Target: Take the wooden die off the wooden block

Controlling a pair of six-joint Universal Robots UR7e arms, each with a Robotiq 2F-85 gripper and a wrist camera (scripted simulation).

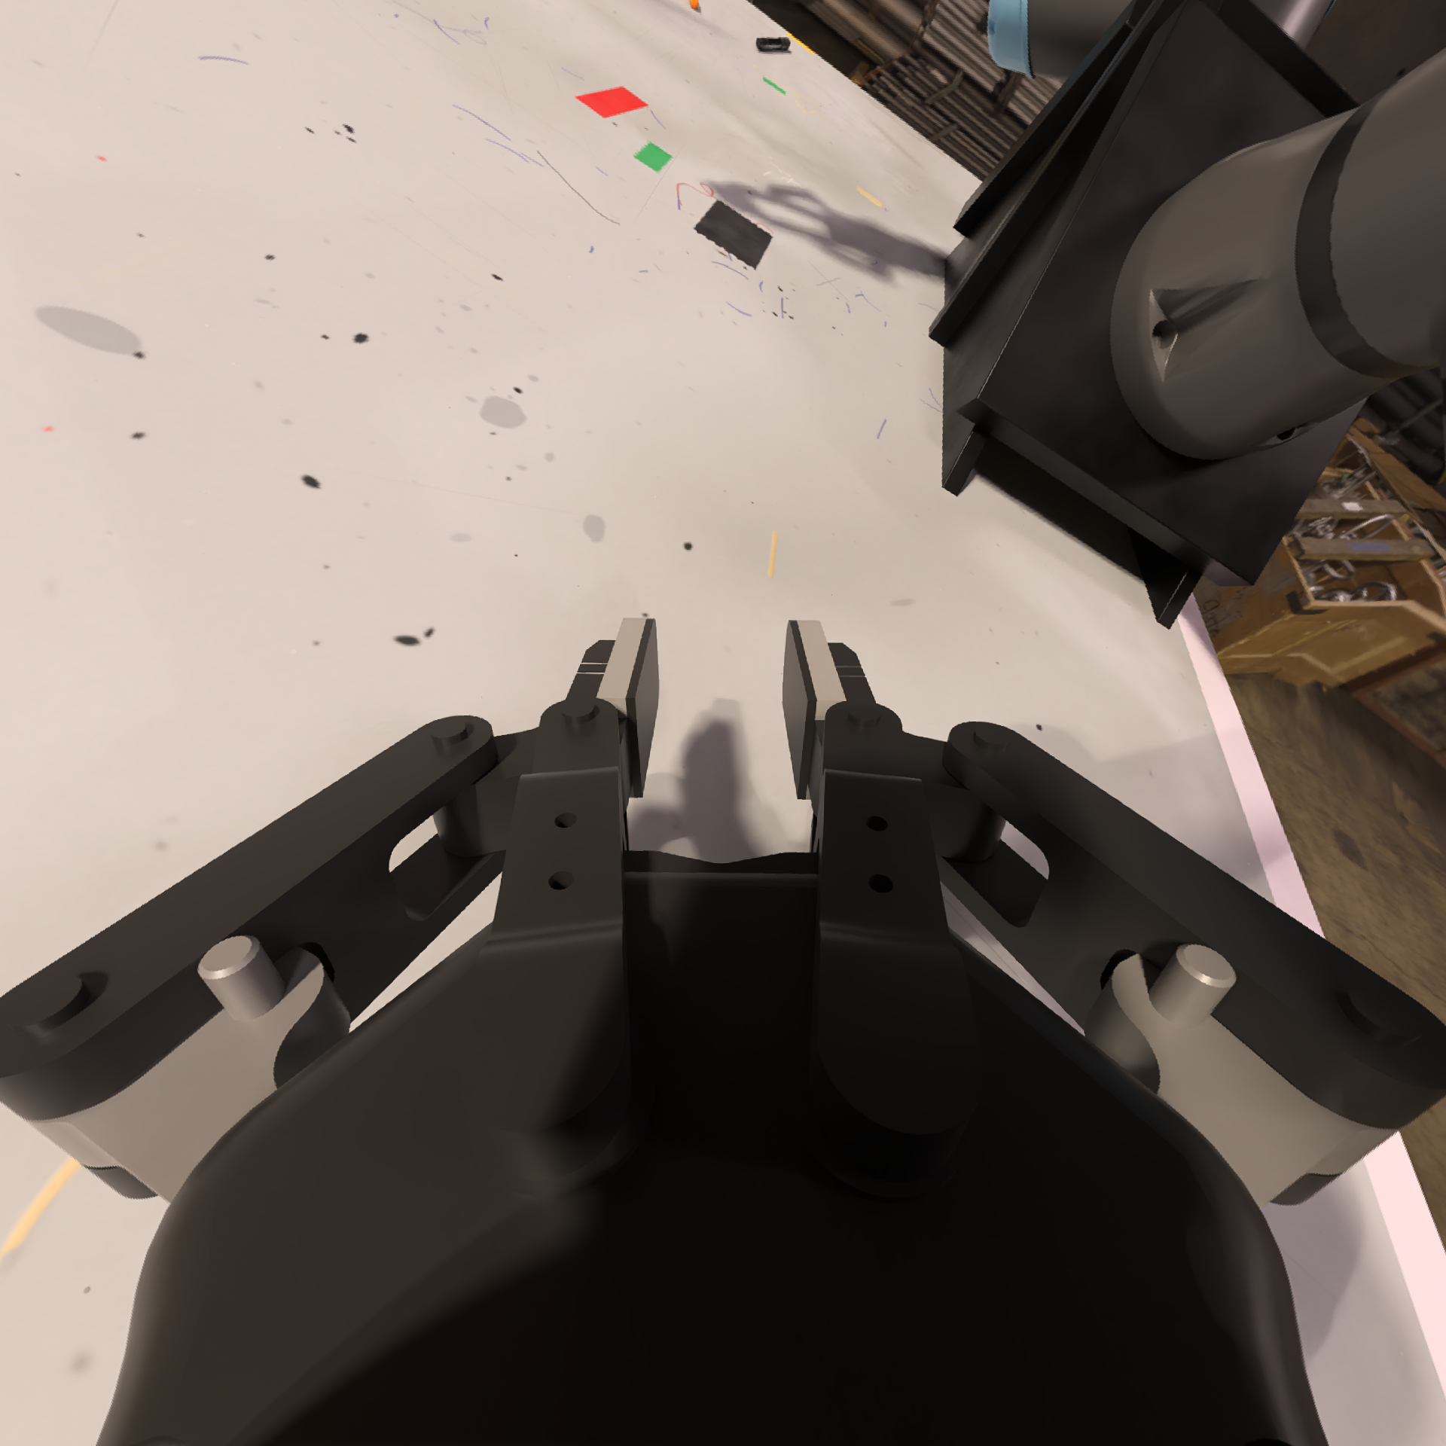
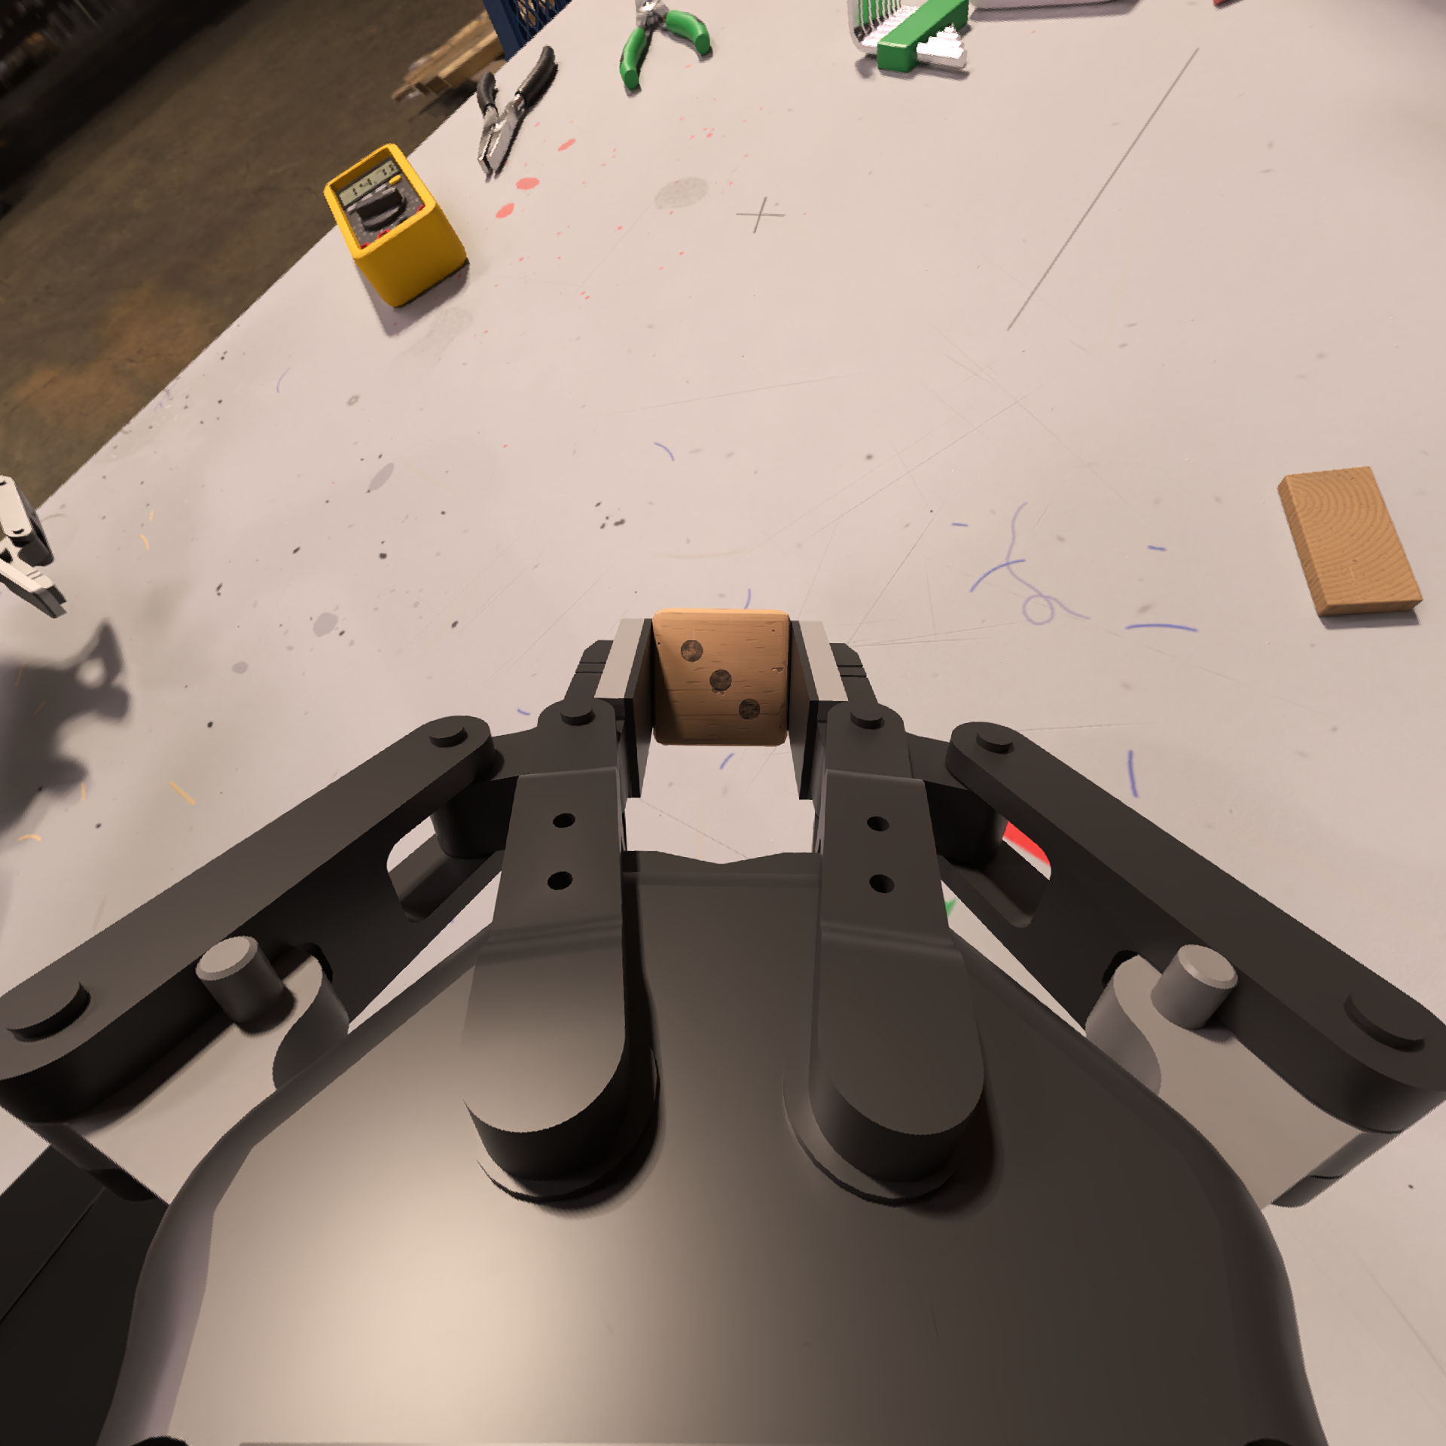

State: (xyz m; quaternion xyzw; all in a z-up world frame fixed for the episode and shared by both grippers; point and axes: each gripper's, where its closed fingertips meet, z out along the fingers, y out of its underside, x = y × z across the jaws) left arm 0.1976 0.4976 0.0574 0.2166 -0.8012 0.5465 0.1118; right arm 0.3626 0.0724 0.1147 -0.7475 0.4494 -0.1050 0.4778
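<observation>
In the right wrist view, my right gripper (image 2: 720, 673) is shut on the wooden die (image 2: 720, 677). The die's face with three dark dots points at the camera, and it is held above the table. The wooden block (image 2: 1350, 540) lies flat on the table far to the right, apart from the die, with nothing on it. In the left wrist view, my left gripper (image 1: 720, 681) is partly open and empty above bare table. Neither the die nor the block shows in that view.
A yellow multimeter (image 2: 395, 223), black pliers (image 2: 508, 106), green pliers (image 2: 661, 39) and a green and white object (image 2: 911, 35) lie at the far side. A black arm mount (image 1: 1134, 329) stands at the right by the table edge (image 1: 1267, 821). Red (image 1: 612, 102), green (image 1: 652, 156) and black (image 1: 732, 233) patches mark the table.
</observation>
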